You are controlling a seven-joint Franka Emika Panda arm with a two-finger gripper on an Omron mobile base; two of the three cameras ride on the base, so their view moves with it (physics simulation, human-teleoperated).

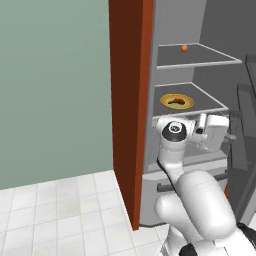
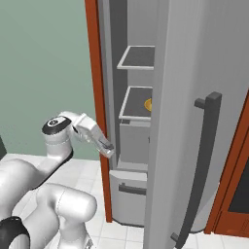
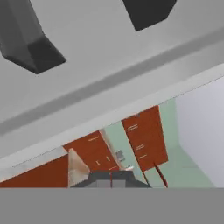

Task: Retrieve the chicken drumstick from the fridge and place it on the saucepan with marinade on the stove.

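The fridge (image 1: 172, 22) stands open, its grey door (image 2: 194, 58) swung out with a long dark handle (image 2: 203, 165). On the middle shelf lies a yellow plate (image 1: 176, 101) with the small brown chicken drumstick (image 1: 176, 102) on it; an edge of the plate (image 2: 148, 104) peeks past the door. My gripper (image 1: 231, 136) (image 2: 109, 148) hangs shut and empty just below that shelf, in front of the drawer. Its fingertips (image 3: 111, 177) are pressed together. The saucepan, marinade and stove are out of view.
A small orange ball (image 1: 184, 48) sits on the top shelf. A red-brown wood panel (image 1: 127, 100) flanks the fridge on the left, and more red-brown cabinets (image 2: 233, 194) stand to the right. A white tiled floor (image 1: 55, 210) lies to the left.
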